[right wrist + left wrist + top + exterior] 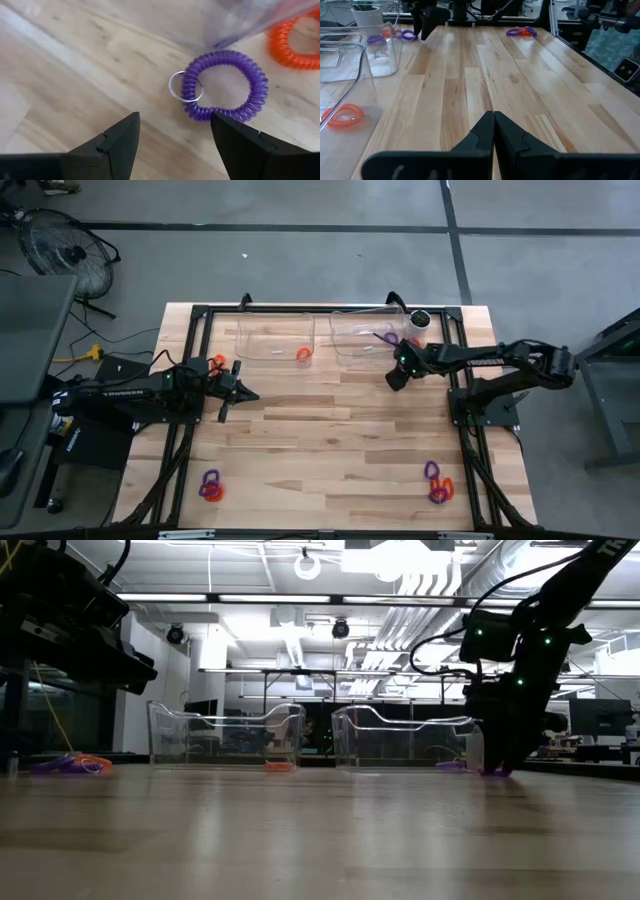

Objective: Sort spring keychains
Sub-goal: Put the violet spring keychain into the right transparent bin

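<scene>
On the pale planked wooden table, the spring keychains can be counted in small lots from the high view. Nearest the bottom edge, at the lower left of the frame, a purple and orange pair lies tangled together; at the lower right sits a second cluster of purple and orange coils, its exact number hard to tell. Higher up, at mid-left, the left gripper rests low over the wood with its two dark fingers pressed together, holding nothing; an orange coil lies just behind that arm. Beyond it stand two clear plastic bins with thin, glossy walls: the left bin holds one orange ring, and the right bin holds one purple ring. At the upper right the right gripper hangs just outside the right bin, its fingers spread wide and empty. Its wrist camera shows, between and beyond the blunt black fingertips, one purple keychain, a tightly wound plastic coil bent into a circle with a thin metal split ring at one side, lying flat on the wood, with one orange keychain beside it, partly behind the bin's transparent wall. A small white cup with a dark top stands at the far right corner.
</scene>
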Tool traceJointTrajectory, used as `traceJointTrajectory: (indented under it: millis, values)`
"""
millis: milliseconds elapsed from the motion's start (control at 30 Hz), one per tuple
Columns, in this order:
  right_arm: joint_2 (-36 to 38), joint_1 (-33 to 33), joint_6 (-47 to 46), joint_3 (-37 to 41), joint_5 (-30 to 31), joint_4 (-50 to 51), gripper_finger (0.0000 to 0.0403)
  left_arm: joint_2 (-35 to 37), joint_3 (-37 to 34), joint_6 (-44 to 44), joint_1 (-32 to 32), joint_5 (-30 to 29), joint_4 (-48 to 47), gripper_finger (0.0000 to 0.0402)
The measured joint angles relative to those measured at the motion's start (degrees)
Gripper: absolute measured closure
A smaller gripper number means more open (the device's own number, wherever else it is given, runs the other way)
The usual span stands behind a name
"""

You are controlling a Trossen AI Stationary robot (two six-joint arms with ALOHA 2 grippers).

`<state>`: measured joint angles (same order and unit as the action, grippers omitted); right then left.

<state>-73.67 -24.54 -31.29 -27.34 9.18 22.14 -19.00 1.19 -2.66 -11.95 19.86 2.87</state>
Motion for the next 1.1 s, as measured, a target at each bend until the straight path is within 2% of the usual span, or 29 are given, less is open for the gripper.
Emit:
traceJointTrajectory:
  millis: [200, 467, 533, 900, 1100]
  values:
    - [-0.07, 1.03, 0.47, -2.09, -1.76, 0.87, 0.0164, 0.00, 0.00, -0.02, 0.00, 0.00, 0.00, 0.0400]
    - [-0.09, 0.99, 1.00, -2.31, 0.85, 1.75, 0.0164, 0.00, 0.00, -0.02, 0.00, -0.01, 0.00, 0.0400]
    - [-0.09, 0.87, 1.58, -1.71, 2.53, 0.56, 0.0164, 0.01, 0.00, -0.02, -0.01, 0.00, 0.00, 0.0400]
    - [-0.23, 0.45, 1.30, 1.51, 2.56, -6.27, 0.0164, 0.00, 0.00, -0.02, 0.00, 0.00, 0.00, 0.0400]
    - [-0.60, -0.20, 1.61, 1.70, 4.39, -6.85, 0.0164, 0.02, 0.00, -0.02, -0.01, -0.01, -0.01, 0.0400]
